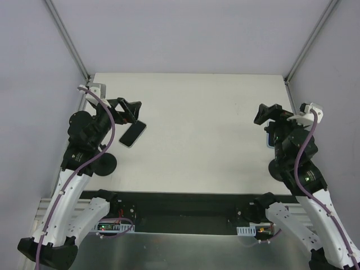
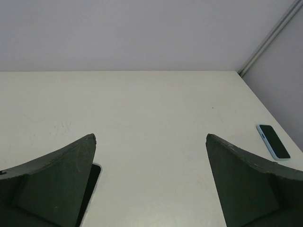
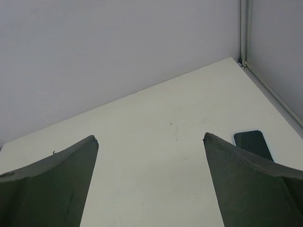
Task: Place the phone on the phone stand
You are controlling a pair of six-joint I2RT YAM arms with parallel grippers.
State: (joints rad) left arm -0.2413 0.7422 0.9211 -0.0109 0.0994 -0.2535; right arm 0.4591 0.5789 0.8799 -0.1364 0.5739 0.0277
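At the left of the overhead view, the left fingers (image 1: pixel 130 114) are standing wide apart and gripping nothing, close to the left edge of the tabletop (image 1: pixel 202 146). The phone (image 1: pixel 133 134) is lying flat just below them in the frame, on the left part of the tabletop and turned diagonally. It is showing you a glossy black screen, a thin pale rim and rounded corners. In the left wrist view, one corner of it is peeking out from under the finger at the lower left of the frame. From there you cannot tell whether finger and phone are touching.

Moving toward the centre, open white surface is stretching between the two arms and up to the back wall (image 1: pixel 185 34), giving you broad room to travel.

At the right of the frame, the right fingers (image 1: pixel 265 115) are likewise standing wide and holding nothing. They are sitting near the right edge, where a metal rail (image 1: pixel 306 45) is running up the corner of the enclosure. A light-blue-cased phone (image 2: pixel 273 141) is lying flat beside that edge. From above, the right arm is partly covering it.
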